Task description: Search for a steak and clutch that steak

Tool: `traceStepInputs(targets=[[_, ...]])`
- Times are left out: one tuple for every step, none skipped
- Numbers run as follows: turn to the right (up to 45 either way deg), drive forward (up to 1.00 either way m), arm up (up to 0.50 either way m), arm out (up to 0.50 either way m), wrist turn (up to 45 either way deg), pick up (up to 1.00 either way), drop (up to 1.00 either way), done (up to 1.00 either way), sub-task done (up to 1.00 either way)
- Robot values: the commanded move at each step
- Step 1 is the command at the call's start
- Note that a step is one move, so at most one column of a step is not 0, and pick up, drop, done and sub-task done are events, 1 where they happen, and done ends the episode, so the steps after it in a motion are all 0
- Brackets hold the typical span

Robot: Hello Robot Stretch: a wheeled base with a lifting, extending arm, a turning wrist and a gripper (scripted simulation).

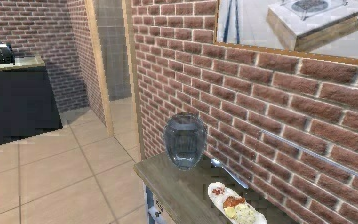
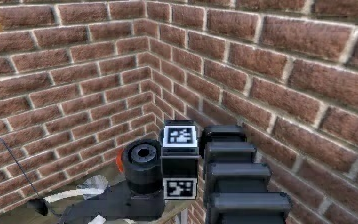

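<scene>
Brick wall (image 1: pixel 267 110), wooden counter (image 1: pixel 172 180), glass jar (image 1: pixel 185 140), plate (image 1: pixel 213 197) holding food (image 1: pixel 242 212)

Arm (image 2: pixel 234 185): dark square bar, rising from bottom edge. Gripper (image 2: pixel 112 203): low, left of arm; contents cannot be told.

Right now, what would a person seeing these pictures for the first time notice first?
The red brick wall catches the eye first. In the forward view a clear glass jar stands on a table by that wall, with a plate of food nearer the camera. In the arm side view the dark arm with two white marker squares rises from the bottom edge.
</scene>
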Motion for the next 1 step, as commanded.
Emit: traceStepInputs(targets=[[0.0,0.0,0.0,0.0,45.0,0.0,0.0,0.0,0.0]])
